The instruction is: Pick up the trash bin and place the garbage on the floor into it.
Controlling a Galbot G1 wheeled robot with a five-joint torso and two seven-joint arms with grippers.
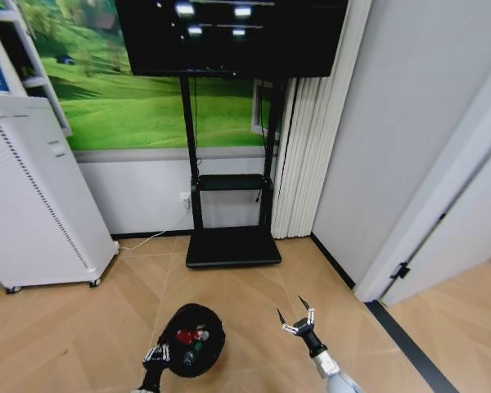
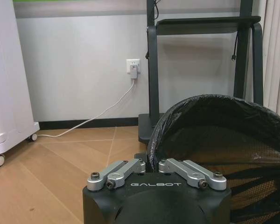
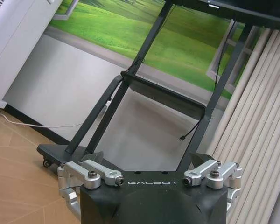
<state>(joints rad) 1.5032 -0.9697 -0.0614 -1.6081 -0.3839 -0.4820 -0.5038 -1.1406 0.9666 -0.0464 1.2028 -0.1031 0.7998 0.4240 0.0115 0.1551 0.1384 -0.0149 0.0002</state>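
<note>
flooring of pale wood planks [image 1: 65, 327] runs under everything you see, up to a grey wall with a green meadow picture [image 1: 147, 90]. your biggest objects are the tall white perforated appliance on castors [image 1: 33, 205] at the left and the black tv stand with its flat base [image 1: 233, 246] straight ahead, a white cable [image 2: 107, 109] trailing from a wall socket between them.

nearer you, the small black round trash bin lined with a dark bag [image 1: 195, 338] sits low in the head view, between your two arms. your left gripper [image 1: 156, 354] is pinching the bin's rim; in the left wrist view the silver linkages are drawn close together against the bag edge [image 2: 151, 140].

your right gripper [image 1: 298, 315] hangs beside the bin, apart from it, fingers spread wide and holding nothing.

inside the bin you can see the garbage: a red-and-white piece [image 1: 188, 335] and a small clear bottle with a green label [image 1: 192, 352].
</note>
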